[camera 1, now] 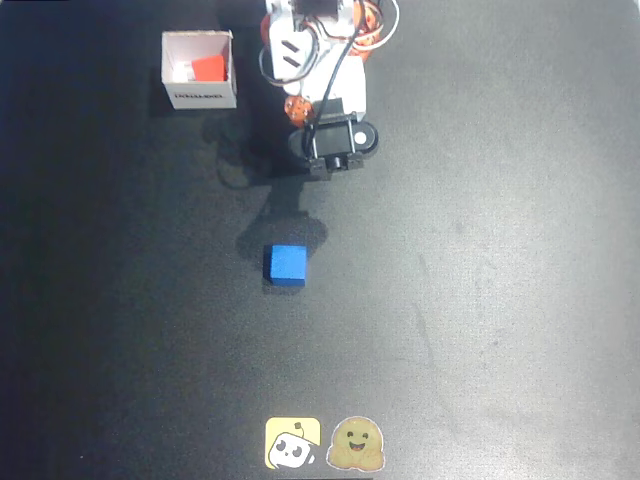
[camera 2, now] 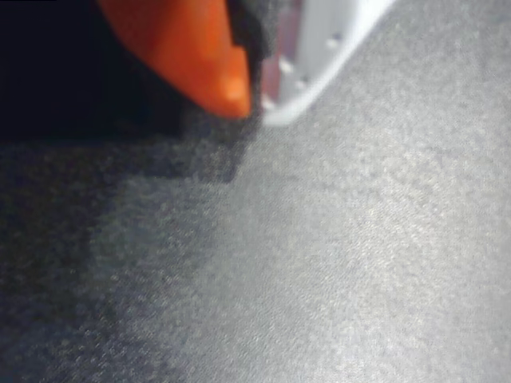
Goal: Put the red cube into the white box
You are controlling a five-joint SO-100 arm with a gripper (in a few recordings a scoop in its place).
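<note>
Red cube (camera 1: 209, 68) lies inside the white box (camera 1: 200, 96) near the table's (camera 1: 500, 300) top-left corner, so the task looks done. Gripper (camera 2: 254, 96), fingertips together and empty, hangs over bare tabletop.

I see a matte dark table (camera 1: 480, 250) with fine grain, thin white cardboard box (camera 1: 200, 95), matte blue cube (camera 1: 286, 265), smooth plastic fingers (camera 2: 200, 56).

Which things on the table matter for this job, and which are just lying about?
Job things:
- red cube, already inside the box
- white box
- hand, fingertips together, holding nothing

Lying about:
- blue cube
- two stickers at the table's near edge
</note>
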